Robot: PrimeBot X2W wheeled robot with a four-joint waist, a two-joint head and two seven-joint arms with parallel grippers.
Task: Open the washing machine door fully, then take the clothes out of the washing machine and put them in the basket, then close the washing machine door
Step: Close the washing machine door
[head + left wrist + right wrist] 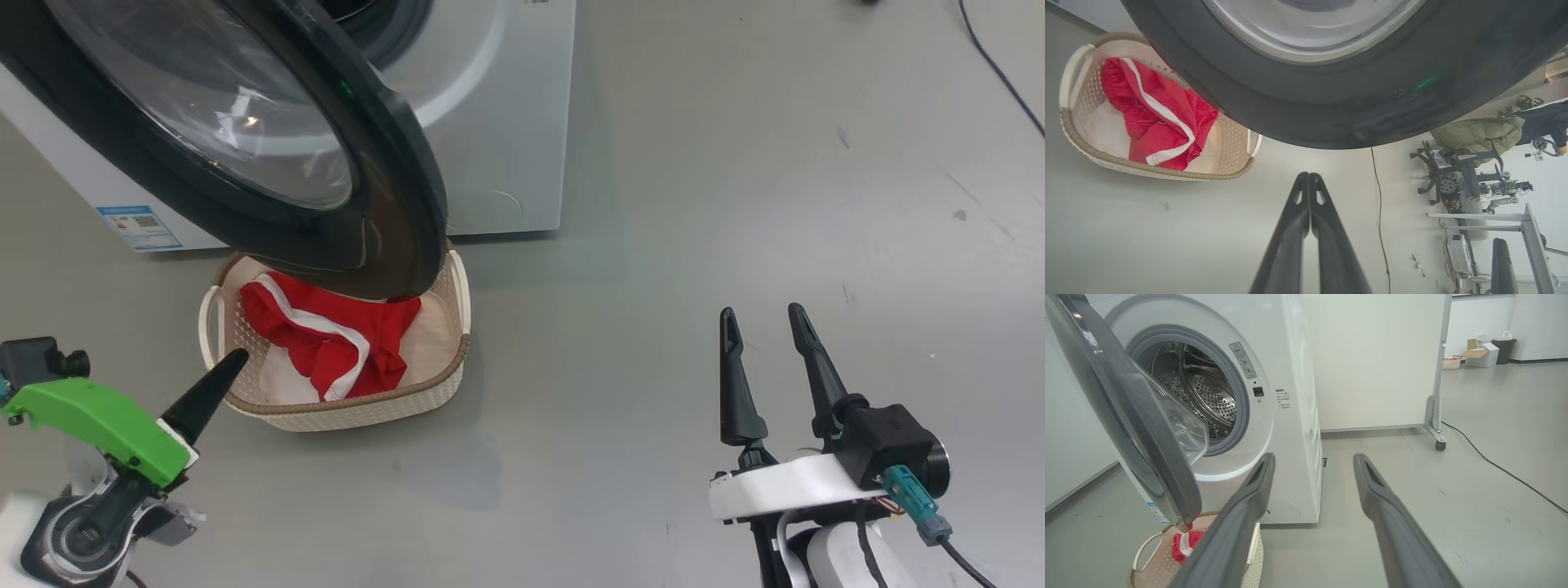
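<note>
The washing machine [498,122] [1290,416] stands at the back with its black-rimmed door [269,147] [1331,102] [1139,428] swung open over the basket. The steel drum [1204,392] looks bare inside. Red clothes [335,335] [1155,118] [1182,545] with white trim lie in the cream basket [424,392] [1126,167] [1143,567] on the floor below the door. My left gripper [233,363] [1309,177] is shut and holds nothing, its tip at the basket's near-left rim. My right gripper [763,314] [1312,461] is open and bare, well to the right of the basket.
Grey floor spreads to the right of the machine. A black cable [1000,69] [1502,469] runs across it. A wheeled partition [1437,375] stands beyond the machine. In the left wrist view, office chairs [1461,163], equipment and a person's sleeve [1545,122] show far off.
</note>
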